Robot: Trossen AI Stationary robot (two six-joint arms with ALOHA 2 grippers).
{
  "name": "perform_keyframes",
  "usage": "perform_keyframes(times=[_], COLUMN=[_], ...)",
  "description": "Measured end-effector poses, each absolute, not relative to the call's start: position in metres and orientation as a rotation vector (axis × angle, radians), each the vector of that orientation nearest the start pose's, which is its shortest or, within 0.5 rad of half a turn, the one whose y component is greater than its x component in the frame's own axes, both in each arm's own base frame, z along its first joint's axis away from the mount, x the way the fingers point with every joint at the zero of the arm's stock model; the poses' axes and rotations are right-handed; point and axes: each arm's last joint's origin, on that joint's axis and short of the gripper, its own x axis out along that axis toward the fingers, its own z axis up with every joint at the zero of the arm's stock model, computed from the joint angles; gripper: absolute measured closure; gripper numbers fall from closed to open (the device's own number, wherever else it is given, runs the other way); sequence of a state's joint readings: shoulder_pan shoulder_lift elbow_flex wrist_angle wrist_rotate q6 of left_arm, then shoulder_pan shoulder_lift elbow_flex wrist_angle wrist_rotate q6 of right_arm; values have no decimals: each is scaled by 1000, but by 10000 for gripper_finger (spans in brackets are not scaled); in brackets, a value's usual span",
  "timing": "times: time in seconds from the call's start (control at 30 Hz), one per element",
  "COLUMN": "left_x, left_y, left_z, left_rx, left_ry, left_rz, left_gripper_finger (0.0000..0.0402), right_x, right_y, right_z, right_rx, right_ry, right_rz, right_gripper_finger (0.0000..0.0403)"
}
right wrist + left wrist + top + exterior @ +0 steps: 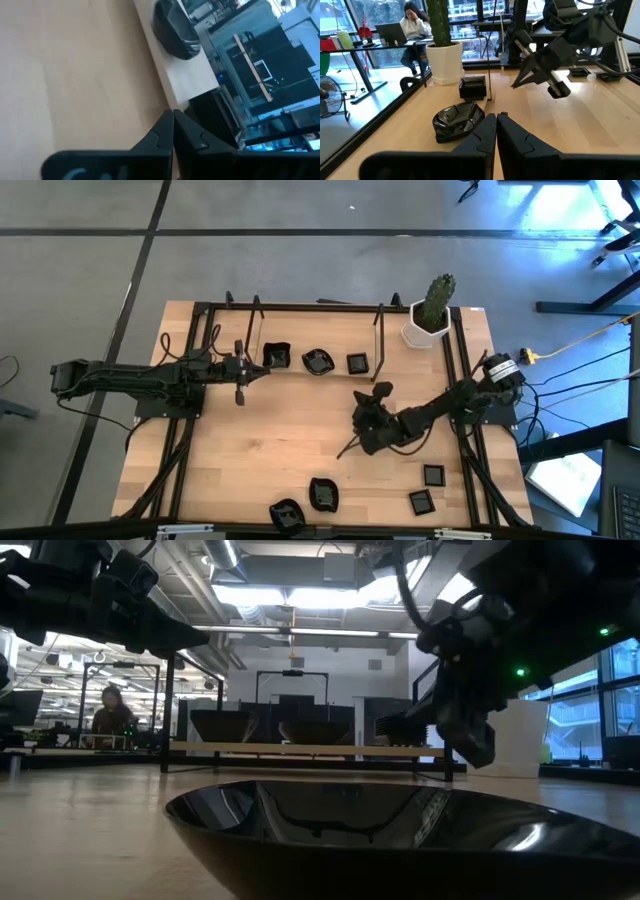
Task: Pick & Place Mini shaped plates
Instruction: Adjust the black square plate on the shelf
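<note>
Several mini shaped plates, small glossy black dishes, lie on the wooden table. Three sit in a far row: (277, 355), (318, 362) and a square one (357, 363). Others lie near the front edge: (324, 493), (286, 513), (433, 475), (422, 501). My left gripper (262, 368) is held level at the far left, shut and empty, with a wavy plate (457, 120) just beyond its tips (496, 119). My right gripper (346, 452) hangs over the table's middle, shut and empty. It slants toward the far edge, where a rounded plate (175, 30) shows ahead of it.
A white pot with a green cactus (430, 315) stands at the far right corner. Black frame rails (300, 307) run along the far edge and both sides. One plate (400, 830) fills the low view's foreground. A person (415, 20) sits at a desk beyond the table.
</note>
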State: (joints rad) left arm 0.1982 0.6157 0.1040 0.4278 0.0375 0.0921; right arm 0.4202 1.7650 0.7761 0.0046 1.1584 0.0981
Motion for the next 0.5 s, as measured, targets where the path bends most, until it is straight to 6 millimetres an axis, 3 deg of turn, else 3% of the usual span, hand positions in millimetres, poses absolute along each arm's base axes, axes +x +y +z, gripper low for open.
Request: perform_keyframes(times=[0.5], left_x=[141], left_y=[27], left_z=[180], left_rx=[82], left_ry=[91], left_rz=[157], left_gripper_finger=[391], right_x=[295], right_y=[69], right_z=[124], right_rx=[-537], right_ry=[719], right_rz=[-730], right_gripper_finger=[398])
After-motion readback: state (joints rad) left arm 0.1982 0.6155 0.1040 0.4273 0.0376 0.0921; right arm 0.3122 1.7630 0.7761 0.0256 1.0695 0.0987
